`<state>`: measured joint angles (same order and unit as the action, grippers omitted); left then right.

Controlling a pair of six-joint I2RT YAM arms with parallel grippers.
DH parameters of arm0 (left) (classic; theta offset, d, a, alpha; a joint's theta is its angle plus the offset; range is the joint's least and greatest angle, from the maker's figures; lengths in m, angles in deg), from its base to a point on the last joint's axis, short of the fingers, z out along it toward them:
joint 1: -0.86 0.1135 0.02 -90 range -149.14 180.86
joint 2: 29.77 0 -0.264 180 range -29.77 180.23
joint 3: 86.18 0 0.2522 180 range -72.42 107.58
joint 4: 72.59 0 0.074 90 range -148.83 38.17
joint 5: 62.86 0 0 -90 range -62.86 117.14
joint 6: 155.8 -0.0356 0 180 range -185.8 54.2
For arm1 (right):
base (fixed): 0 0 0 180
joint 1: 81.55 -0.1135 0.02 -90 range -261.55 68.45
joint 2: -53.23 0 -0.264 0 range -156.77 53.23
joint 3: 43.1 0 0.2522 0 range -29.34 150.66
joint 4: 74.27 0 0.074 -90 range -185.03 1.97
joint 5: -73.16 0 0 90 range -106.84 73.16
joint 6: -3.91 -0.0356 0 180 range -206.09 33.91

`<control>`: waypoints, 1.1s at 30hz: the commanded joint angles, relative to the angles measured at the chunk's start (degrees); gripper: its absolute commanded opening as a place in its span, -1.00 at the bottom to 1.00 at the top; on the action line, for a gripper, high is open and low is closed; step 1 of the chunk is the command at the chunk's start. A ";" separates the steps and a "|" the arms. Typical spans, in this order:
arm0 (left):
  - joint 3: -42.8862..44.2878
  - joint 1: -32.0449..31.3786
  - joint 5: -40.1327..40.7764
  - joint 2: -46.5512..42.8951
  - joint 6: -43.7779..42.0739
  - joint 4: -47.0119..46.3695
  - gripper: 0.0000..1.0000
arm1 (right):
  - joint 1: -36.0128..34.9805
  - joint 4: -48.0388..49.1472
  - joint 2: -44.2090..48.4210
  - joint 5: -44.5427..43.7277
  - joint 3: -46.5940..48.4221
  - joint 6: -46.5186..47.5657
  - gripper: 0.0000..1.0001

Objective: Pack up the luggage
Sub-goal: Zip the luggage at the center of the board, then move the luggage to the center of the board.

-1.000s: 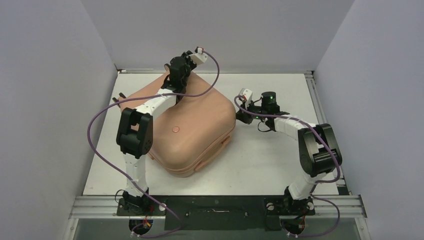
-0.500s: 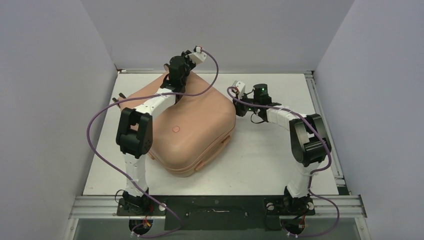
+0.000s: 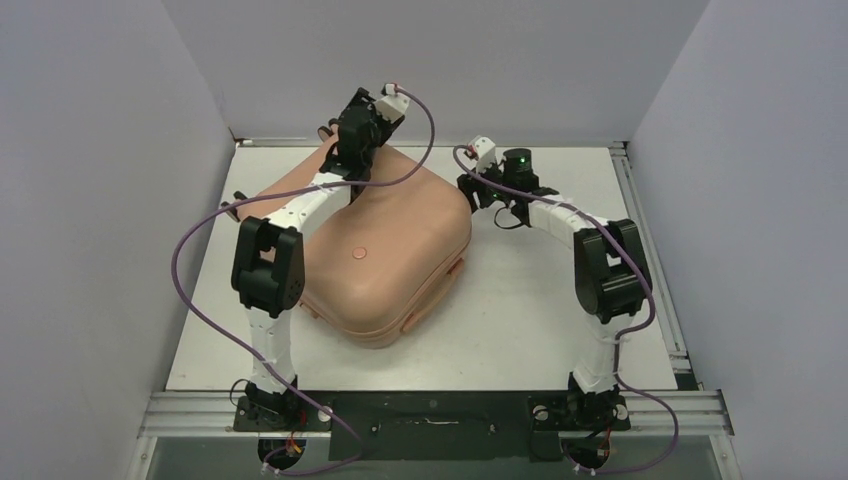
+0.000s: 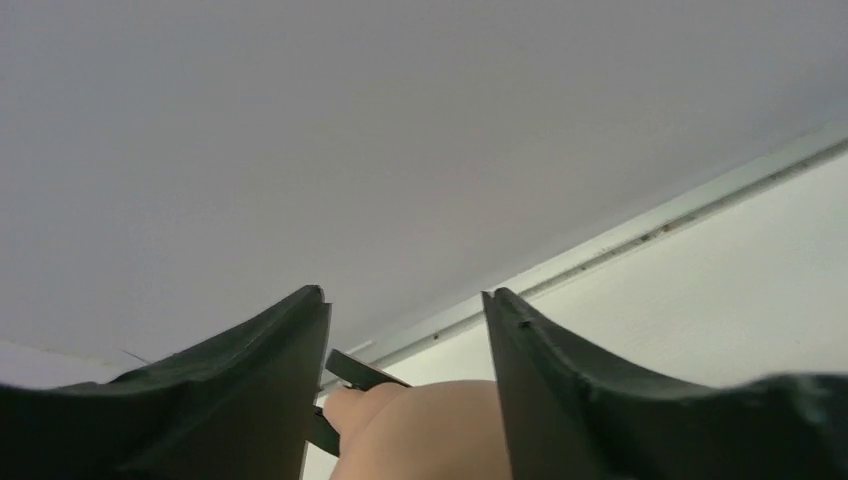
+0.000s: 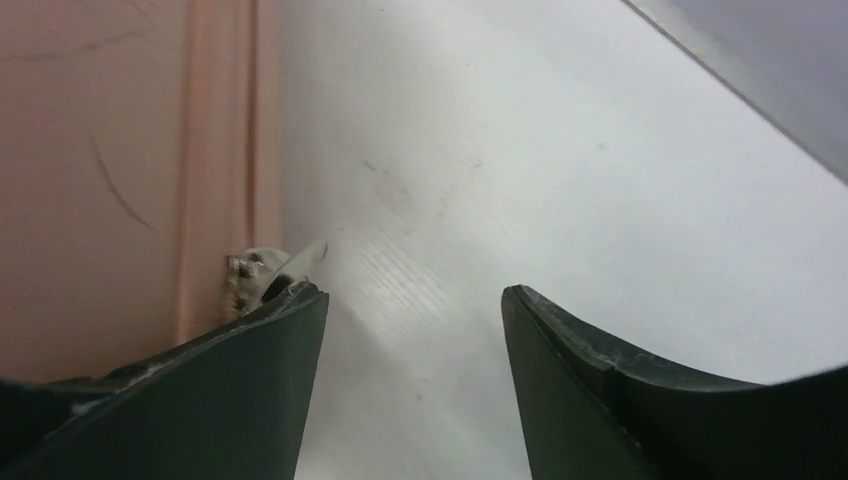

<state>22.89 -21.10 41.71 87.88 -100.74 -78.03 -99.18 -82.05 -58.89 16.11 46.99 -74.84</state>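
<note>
The left gripper (image 3: 340,140) sits at the far corner of the luggage (image 3: 375,255), just above the shell's edge. In the left wrist view its jaws stand apart with nothing between them. Only the rounded pink corner shows below them, with a dark fitting (image 4: 350,372) beside it that may be a caster wheel.

The luggage lies flat on the table (image 3: 540,300) with both halves of the shell together. Its lid faces up, with the small logo dot (image 3: 361,254) near the middle of the lid. None of the lining or contents is visible, so the packing itself looks done, and the step in hand is most likely closing the case around its seam.

The right gripper (image 3: 468,190) hovers at the luggage's far right corner, low against the side wall. In the right wrist view its jaws are also parted and empty. The seam runs down the pink wall, and a small metal zipper pull (image 5: 262,270) lies just beside the tip of the left finger, outside the gap.

The next move probably falls to the right gripper. It has just drawn the pull along the seam and let go, and would now move away from it. The pull is small and lies close against the shell. The left gripper is well placed to press on the far corner and stop the luggage sliding.
</note>
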 commanded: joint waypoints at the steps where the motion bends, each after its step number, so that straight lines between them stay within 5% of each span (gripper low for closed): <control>1: 1.43 -1.90 0.57 -0.72 9.70 18.56 0.42 | 1.34 -7.06 7.75 -6.91 1.53 3.88 0.45; 6: 7.92 3.11 2.71 -7.48 17.87 31.87 1.00 | 4.65 -13.60 20.22 -8.10 -5.94 11.44 0.88; 12: 1.99 11.15 1.30 -19.99 23.03 38.86 0.92 | 6.47 -32.86 29.54 -1.10 -4.90 22.91 0.79; 16: -9.93 16.60 -1.38 -31.73 23.31 38.19 0.92 | 6.15 -50.82 38.14 13.73 -9.32 49.64 0.79; 19: -16.71 19.73 -3.64 -38.52 23.16 38.76 0.92 | 1.48 -60.84 41.30 15.17 -11.99 66.76 0.79; 25: -27.32 23.29 -5.51 -48.11 22.50 39.25 0.93 | -16.98 -63.88 41.38 9.00 -15.75 70.26 0.80; 33: -33.51 25.86 -7.96 -53.53 24.88 39.58 0.92 | -27.96 -51.70 34.50 5.97 -16.89 65.78 0.85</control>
<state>-8.98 4.06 35.65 37.78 -77.81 -38.25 -122.81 -140.65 -20.12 24.11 29.31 -8.73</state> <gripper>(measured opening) 0.963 0.916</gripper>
